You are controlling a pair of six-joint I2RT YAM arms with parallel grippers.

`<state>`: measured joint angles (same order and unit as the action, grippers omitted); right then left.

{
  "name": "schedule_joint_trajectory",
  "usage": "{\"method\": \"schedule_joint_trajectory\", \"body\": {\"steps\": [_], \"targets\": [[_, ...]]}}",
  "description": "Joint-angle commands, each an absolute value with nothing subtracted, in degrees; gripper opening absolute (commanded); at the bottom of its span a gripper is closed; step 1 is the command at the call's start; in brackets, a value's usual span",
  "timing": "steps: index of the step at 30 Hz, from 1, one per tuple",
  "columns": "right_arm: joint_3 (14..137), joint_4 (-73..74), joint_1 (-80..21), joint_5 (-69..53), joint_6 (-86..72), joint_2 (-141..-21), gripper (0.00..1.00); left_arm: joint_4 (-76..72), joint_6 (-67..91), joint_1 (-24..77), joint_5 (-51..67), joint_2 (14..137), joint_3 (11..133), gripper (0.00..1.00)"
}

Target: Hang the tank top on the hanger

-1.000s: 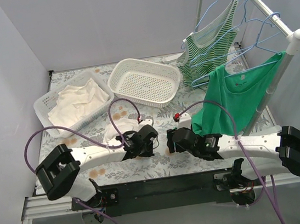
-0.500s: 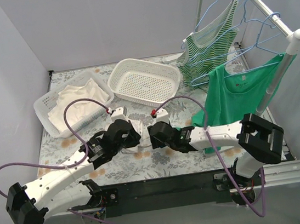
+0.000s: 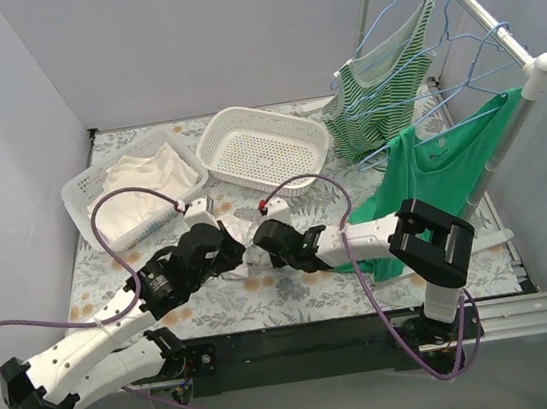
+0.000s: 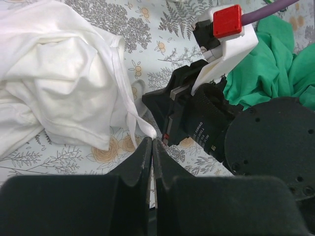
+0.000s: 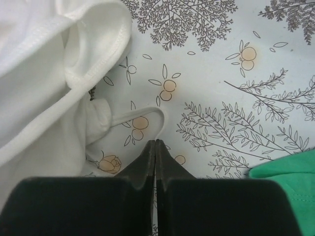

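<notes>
The white tank top [image 3: 253, 261] lies bunched on the floral table between my two grippers. In the left wrist view the tank top [image 4: 59, 83] fills the upper left, and one narrow strap runs down into my left gripper [image 4: 152, 140], which is shut on it. My right gripper [image 5: 155, 141] is shut too, with a thin strap loop [image 5: 142, 114] of the tank top [image 5: 44, 83] ending at its tips. From above, the left gripper [image 3: 235, 252] and right gripper [image 3: 261, 246] nearly meet. Light-blue wire hangers [image 3: 399, 11] hang on the rail at the right.
An empty white basket [image 3: 261, 146] stands at the back centre. A tray [image 3: 81, 195] at the back left holds cream-white cloth. A striped top [image 3: 379, 90] and a green top [image 3: 431, 174] hang from the rail [image 3: 491, 19] at the right.
The left gripper has moved up, and the right gripper has moved to the left. The right gripper has gone from open to shut on a strap. The left gripper stayed shut.
</notes>
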<state>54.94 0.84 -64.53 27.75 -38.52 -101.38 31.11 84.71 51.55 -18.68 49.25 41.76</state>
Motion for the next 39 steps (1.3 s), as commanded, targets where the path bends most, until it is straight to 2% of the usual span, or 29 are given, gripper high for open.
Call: {"method": "schedule_joint_trajectory", "body": {"steps": [1,6,11,19,28,30,33,39], "targets": [[59.3,9.0,-65.6,34.1,-37.1,-100.0,0.01,35.9,85.7,51.2,-27.9,43.4,46.1,0.00],[65.6,14.4,-67.2,42.7,-30.2,-93.5,0.01,38.1,81.7,51.2,-39.8,38.6,52.9,0.00],[78.0,15.9,-68.2,47.2,-20.5,-89.0,0.01,32.6,72.1,51.1,-49.3,38.5,60.3,0.00],[96.3,9.5,-67.6,59.3,2.8,-88.9,0.01,14.6,52.6,51.1,-49.9,46.0,71.8,0.00],[110.5,1.3,-64.9,54.8,16.8,-88.4,0.01,9.5,43.3,51.1,-50.6,51.9,81.8,0.01],[110.7,1.8,-64.9,52.3,16.4,-88.4,0.01,11.6,44.2,51.1,-50.7,52.0,81.5,0.02],[104.7,5.4,-64.9,48.2,10.8,-86.4,0.01,18.4,51.3,51.2,-50.8,50.5,77.3,0.02],[79.8,10.2,-65.0,37.1,-6.3,-79.6,0.01,32.9,72.6,51.1,-45.7,42.0,60.8,0.05]]}}
